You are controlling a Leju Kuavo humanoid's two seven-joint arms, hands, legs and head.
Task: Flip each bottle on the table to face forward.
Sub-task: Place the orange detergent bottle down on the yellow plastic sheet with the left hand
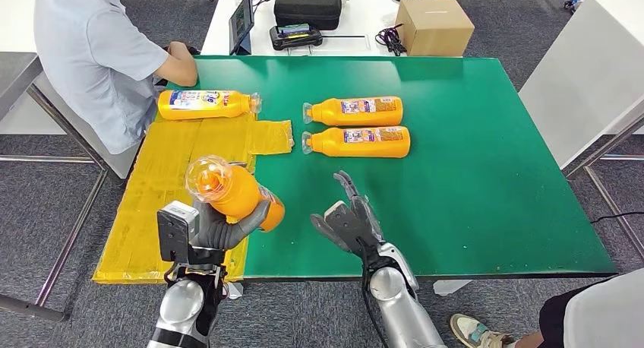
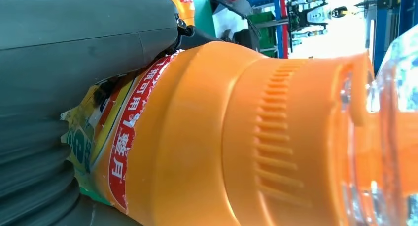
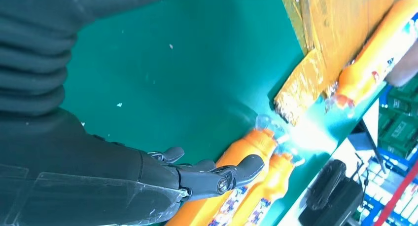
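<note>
Nearest the robot, the left hand grips an orange bottle lifted off the surface, its clear cap tipped up toward the head camera and its body wrapped by the grey thumb and fingers; it hangs over the near part of the yellow taped patch, just beside the line where the yellow meets the green table. In the left wrist view the same bottle's ribbed orange shoulder and red-edged label lie pressed against the hand. The right hand hovers over the green just inside the table's near edge, holding nothing, its fingers spread apart and pointing away from the robot; the right wrist view shows those dark fingers above bare green. To the right of that hand a wide stretch of green runs open to the table's right edge. Farther on, near the middle, two orange bottles lie on their sides, parallel and just beside each other, caps pointing left: the nearer bottle and the farther bottle. A fourth bottle lies at the far end of the yellow patch, cap pointing right, close to a seated person's arm at the table's far left corner. Beyond the far edge stands a white table with a cardboard box and a black case.
</note>
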